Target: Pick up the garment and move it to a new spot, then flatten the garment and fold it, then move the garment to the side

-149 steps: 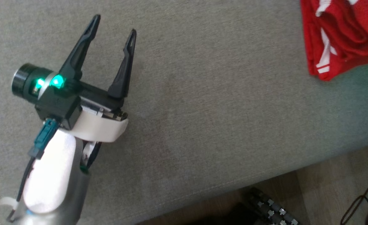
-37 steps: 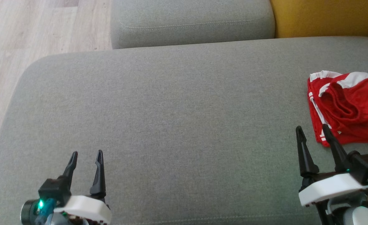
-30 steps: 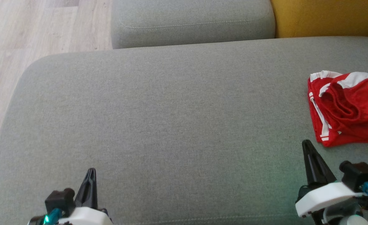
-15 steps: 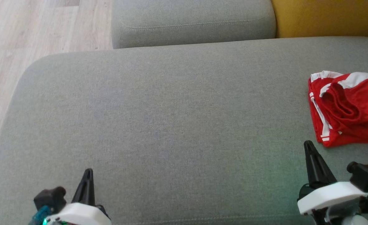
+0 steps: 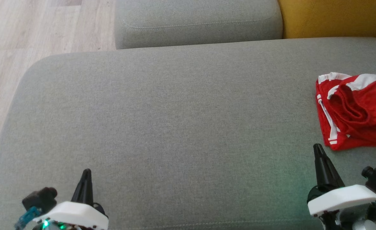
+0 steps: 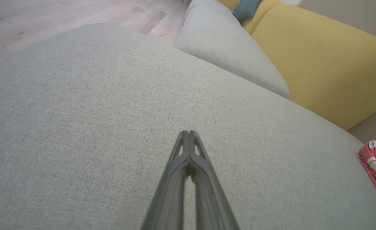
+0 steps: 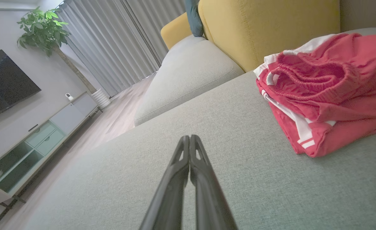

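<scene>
Both pairs of jaws, which stood parted 1.2 s ago, now read as closed and sit lower toward the near edge of the head view. Left jaws: fingers pressed together along their length, holding nothing, over bare sofa seat (image 5: 175, 111). Right jaws: likewise closed and empty. Red garment with white trim (image 5: 354, 111) has not shifted; it lies in a loose folded bundle ahead of the right jaws' tips and off to their right, near but not touching, and far to the right of the left jaws. Judgement: fold looks done and set aside, though slack. Risks: a closed tip driven forward would shove the bundle rather than grip it. A pinch on the top layer alone would peel the fold open. Its far side runs off the head view's edge, so its extent is unchecked.
</scene>
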Controlling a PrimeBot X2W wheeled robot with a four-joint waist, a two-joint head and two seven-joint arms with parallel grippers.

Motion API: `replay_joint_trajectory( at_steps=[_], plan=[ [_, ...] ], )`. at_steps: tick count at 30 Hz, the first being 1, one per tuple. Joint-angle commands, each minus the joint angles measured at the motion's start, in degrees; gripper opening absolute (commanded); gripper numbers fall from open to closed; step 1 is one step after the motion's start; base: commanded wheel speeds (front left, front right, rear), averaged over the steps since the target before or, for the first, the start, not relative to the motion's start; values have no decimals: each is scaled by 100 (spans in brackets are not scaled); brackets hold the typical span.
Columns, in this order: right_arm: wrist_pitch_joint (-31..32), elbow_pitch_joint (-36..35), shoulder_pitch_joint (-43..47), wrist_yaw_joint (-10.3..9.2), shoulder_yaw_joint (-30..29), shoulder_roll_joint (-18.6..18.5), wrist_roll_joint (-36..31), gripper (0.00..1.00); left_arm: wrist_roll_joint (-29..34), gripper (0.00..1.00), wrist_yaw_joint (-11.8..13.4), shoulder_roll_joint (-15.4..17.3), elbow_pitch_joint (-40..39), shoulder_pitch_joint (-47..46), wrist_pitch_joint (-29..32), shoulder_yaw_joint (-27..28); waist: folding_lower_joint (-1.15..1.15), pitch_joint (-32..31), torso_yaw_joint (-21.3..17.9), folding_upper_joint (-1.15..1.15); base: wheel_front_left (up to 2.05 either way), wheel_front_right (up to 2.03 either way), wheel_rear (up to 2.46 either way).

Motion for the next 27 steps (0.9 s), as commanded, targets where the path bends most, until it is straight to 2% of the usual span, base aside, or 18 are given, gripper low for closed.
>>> replay_joint_trajectory(
  at_steps=[1, 27],
  plan=[
    [3, -155, -330, -1, -8, -103, 139, 0, -112, 0, -46, 20, -164, -292, 21, 146, 0, 0, 1, 0, 0, 0, 0],
    [58, 168, -573, -2, -80, -146, 1918, 0, -1761, 0, -328, -87, -81, -543, 420, 505, 0, 17, 24, 0, 0, 0, 0]
  ],
)
